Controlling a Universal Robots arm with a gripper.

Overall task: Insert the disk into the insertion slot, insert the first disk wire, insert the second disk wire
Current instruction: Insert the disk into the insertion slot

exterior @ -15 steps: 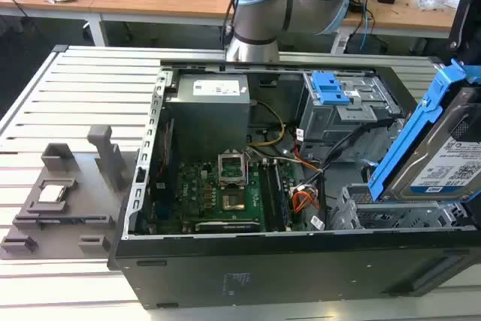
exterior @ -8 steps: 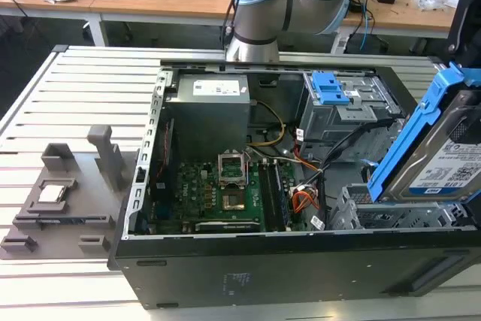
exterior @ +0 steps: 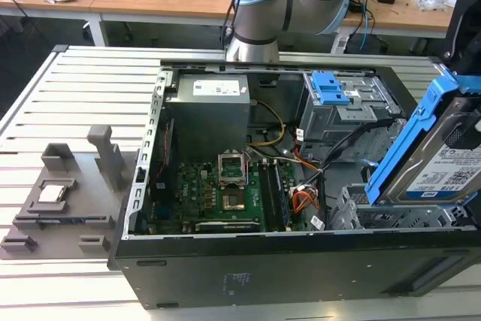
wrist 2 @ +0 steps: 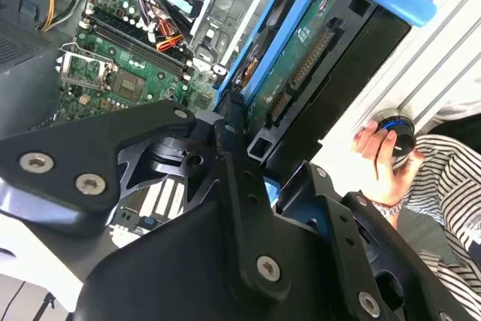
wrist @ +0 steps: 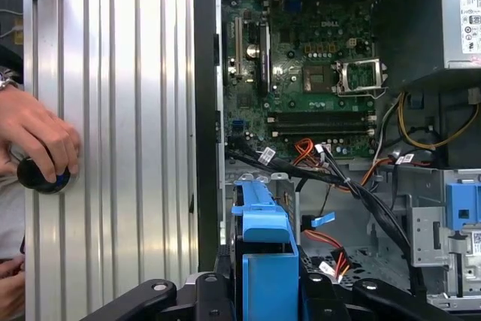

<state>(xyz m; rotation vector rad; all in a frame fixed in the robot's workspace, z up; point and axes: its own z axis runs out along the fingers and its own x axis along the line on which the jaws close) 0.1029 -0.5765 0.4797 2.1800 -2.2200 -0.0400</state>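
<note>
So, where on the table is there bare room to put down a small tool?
Bare ribbed table lies between the grey fixture and the table's far edge. Inside the case, cables crowd the space beside the held disk.

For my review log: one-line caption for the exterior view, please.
Gripper holding the blue-framed disk tilted above the low grey cage in the open computer case.
</note>
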